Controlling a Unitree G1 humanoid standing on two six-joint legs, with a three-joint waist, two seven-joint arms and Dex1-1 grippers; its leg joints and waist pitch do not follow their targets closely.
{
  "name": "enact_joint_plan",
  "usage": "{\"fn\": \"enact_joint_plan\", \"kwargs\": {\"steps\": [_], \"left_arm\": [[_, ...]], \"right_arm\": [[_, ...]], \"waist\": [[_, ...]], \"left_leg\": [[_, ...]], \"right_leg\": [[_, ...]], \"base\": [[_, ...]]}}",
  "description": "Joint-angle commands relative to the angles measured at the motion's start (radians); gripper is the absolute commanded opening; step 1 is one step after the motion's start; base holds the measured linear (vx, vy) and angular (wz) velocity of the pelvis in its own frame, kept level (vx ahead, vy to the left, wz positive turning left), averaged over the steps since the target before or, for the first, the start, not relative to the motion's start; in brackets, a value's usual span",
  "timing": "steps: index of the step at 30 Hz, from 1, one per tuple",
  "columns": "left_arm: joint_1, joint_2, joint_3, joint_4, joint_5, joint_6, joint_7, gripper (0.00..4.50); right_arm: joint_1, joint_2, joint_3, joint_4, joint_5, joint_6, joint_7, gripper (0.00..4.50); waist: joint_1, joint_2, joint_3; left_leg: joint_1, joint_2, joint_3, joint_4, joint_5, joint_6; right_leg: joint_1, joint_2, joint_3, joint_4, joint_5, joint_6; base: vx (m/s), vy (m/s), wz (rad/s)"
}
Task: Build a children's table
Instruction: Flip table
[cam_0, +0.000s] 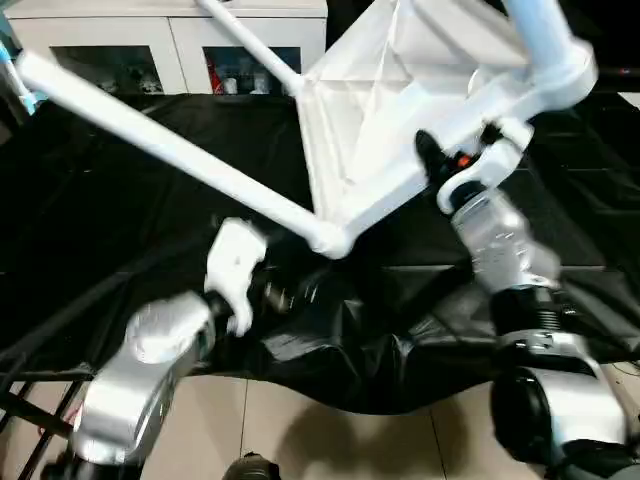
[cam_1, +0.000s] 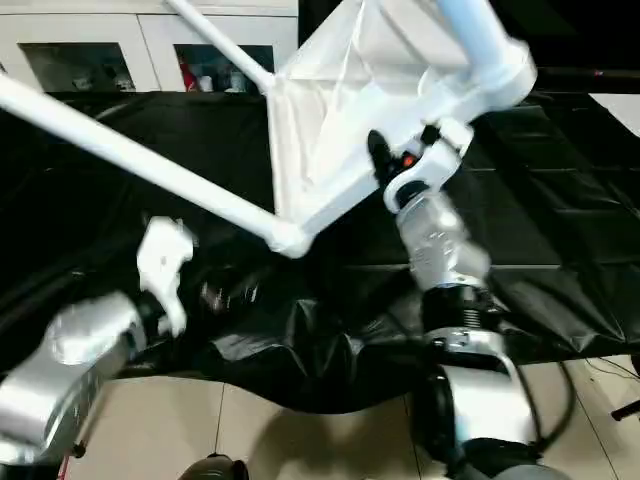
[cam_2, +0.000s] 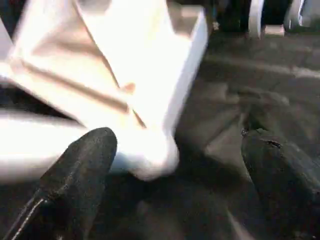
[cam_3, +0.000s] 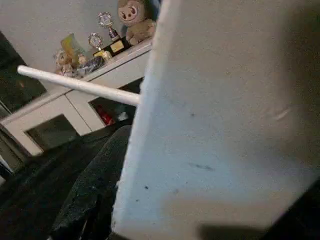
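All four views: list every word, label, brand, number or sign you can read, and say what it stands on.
None can be read.
The trophies on the white cabinet bear plaques too small and blurred to read.
The children's table shows no print.

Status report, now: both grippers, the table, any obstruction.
Left gripper open, empty, beside a corner socket. Right gripper clamped on the tabletop edge, table tilted up. Legs fitted; black sheet beneath, nothing blocking.

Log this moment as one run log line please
right claw: gripping tabletop edge, tilted up | left claw: open, beside corner socket | legs in sockets: at least three
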Motion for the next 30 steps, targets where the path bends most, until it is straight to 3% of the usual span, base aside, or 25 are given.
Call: {"fn": "enact_joint_plan", "kwargs": {"steps": [1, 9, 15, 18, 24, 26, 30], "left_arm": [[-0.034, 0.008, 0.015, -0.036, -0.004, 0.021, 0.006, 4.5], [-0.104, 0.028, 0.005, -0.022, 0.036, 0.002, 0.004, 4.5], [-0.139, 0.04, 0.007, 0.019, 0.112, -0.03, 0.055, 4.5], [-0.162, 0.085, -0.015, 0.014, 0.131, -0.047, 0.006, 4.5], [-0.192, 0.129, -0.051, 0.006, 0.188, -0.095, -0.024, 4.5], [-0.214, 0.14, -0.061, 0.01, 0.22, -0.109, -0.018, 4.5], [-0.237, 0.155, -0.065, 0.016, 0.236, -0.128, -0.024, 4.5]], "right_arm": [[0.024, -0.045, 0.036, -0.047, -0.082, 0.024, -0.029, 2.04], [0.045, -0.097, 0.067, -0.149, -0.134, 0.094, -0.079, 2.04], [0.045, -0.127, 0.103, -0.17, -0.176, 0.109, -0.085, 2.04], [0.031, -0.149, 0.143, -0.187, -0.221, 0.118, -0.087, 2.04], [0.01, -0.147, 0.176, -0.178, -0.242, 0.117, -0.087, 2.03], [-0.004, -0.148, 0.19, -0.16, -0.255, 0.107, -0.076, 2.02], [-0.028, -0.154, 0.22, -0.126, -0.291, 0.1, -0.076, 2.01]], "waist": [[-0.007, -0.014, -0.075], [-0.009, -0.004, -0.077], [-0.01, -0.006, -0.076], [-0.01, -0.006, -0.075], [-0.012, -0.005, -0.074], [-0.012, -0.01, -0.074], [-0.016, -0.01, -0.074]], "left_leg": [[0.03, 0.029, -0.006, -0.061, -0.093, -0.021], [0.033, 0.027, -0.007, -0.058, -0.115, -0.045], [0.034, 0.028, -0.008, -0.06, -0.148, -0.065], [0.034, 0.027, -0.009, -0.061, -0.151, -0.065], [0.034, 0.028, -0.01, -0.062, -0.173, -0.075], [0.034, 0.028, -0.01, -0.062, -0.168, -0.073], [0.032, 0.028, -0.01, -0.061, -0.168, -0.076]], "right_leg": [[0.033, -0.06, 0.038, -0.066, 0.038, -0.145], [0.032, -0.054, 0.038, -0.069, 0.04, -0.135], [0.032, -0.056, 0.038, -0.072, -0.006, -0.13], [0.03, -0.058, 0.039, -0.074, -0.028, -0.128], [0.027, -0.059, 0.039, -0.075, -0.053, -0.13], [0.028, -0.059, 0.039, -0.073, -0.047, -0.134], [0.028, -0.06, 0.039, -0.073, -0.052, -0.142]], "base": [[0.0, 0.0, 0.0], [0.0, 0.0, 0.0], [0.0, 0.0, 0.0], [0.0, 0.0, 0.0], [0.0, 0.0, 0.0], [0.0, 0.0, 0.0], [0.0, 0.0, 0.0]]}}
